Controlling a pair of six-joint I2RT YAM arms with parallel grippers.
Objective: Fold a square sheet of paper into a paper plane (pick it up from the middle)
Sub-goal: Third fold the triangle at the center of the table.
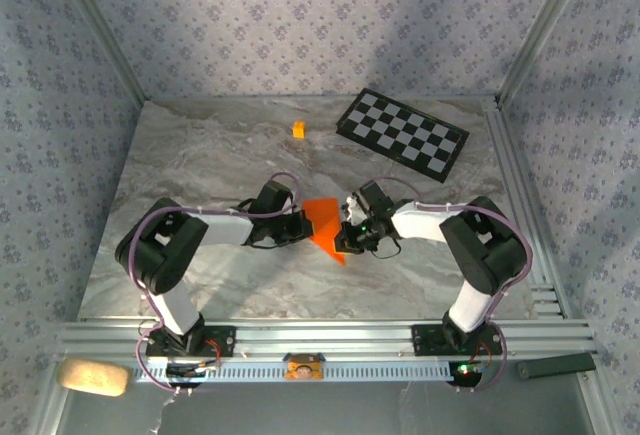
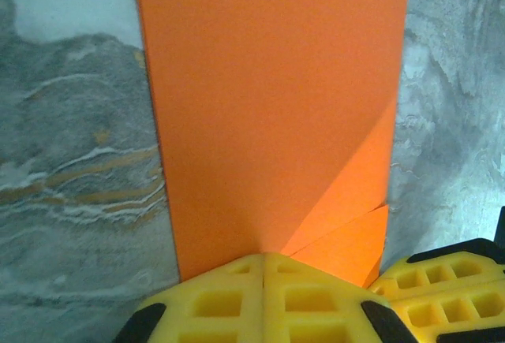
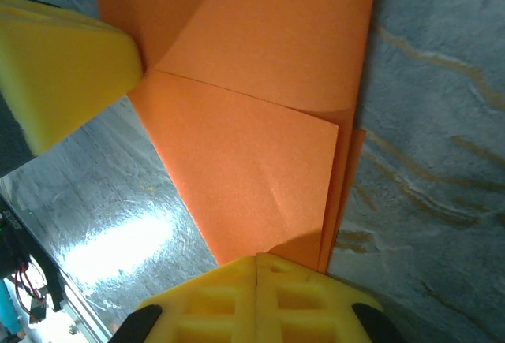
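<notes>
Bright, even overhead light; white glare on the tabletop (image 3: 118, 248); close wrist views seem slightly soft.

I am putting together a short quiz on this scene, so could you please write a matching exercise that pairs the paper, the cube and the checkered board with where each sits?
Things:
1. paper
2. cube
3. checkered board

Places:
A. far right part of the table
B. mid-table, pinched by the left fingers and the right fingers
C. far side, alone, left of the board

Pairs: 1-B, 2-C, 3-A
</notes>
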